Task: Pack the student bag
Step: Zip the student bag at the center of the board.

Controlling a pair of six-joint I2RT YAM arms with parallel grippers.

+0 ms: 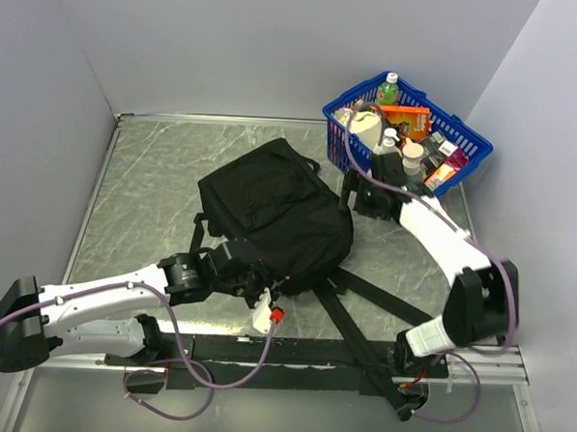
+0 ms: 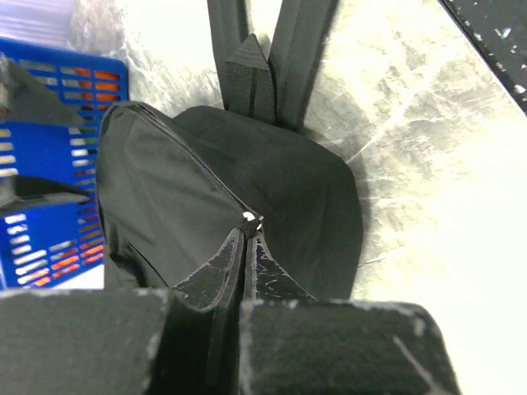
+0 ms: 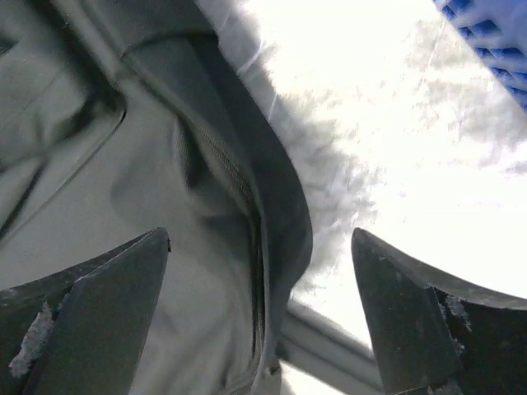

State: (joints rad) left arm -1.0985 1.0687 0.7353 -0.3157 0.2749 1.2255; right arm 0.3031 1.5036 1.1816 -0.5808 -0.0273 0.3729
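Plainly, the left jaws were closed tight, pinching a small pale zipper pull (image 2: 251, 218) on the student bag (image 1: 274, 215). In the left wrist view the black fabric spread out on both sides of that pinch, and a seam ran up and to the left from the pull. From above, these jaws sat against the bag's near edge, low over the table (image 1: 145, 189).

The right jaws stood wide apart and gripped nothing. In the right wrist view the edge of the bag ran beneath the gap between them. Its zipper (image 3: 239, 181) curved down the middle, with dark fabric under one side of the gap and bright bare table under the other. Whether either tip touched the fabric could not be told. From above, these jaws were at the bag's far right side, between the bag and a blue basket (image 1: 467, 138).

The bag itself lay flat near the middle of the table, between the two arms. Its long black straps (image 1: 362, 297) trailed off toward the near right, crossing in front of the right arm's base. The basket stood in the far right corner, close to the bag but apart from it. It was crowded with goods, among them a white-capped green bottle (image 1: 389, 86) and an orange box (image 1: 407, 118).
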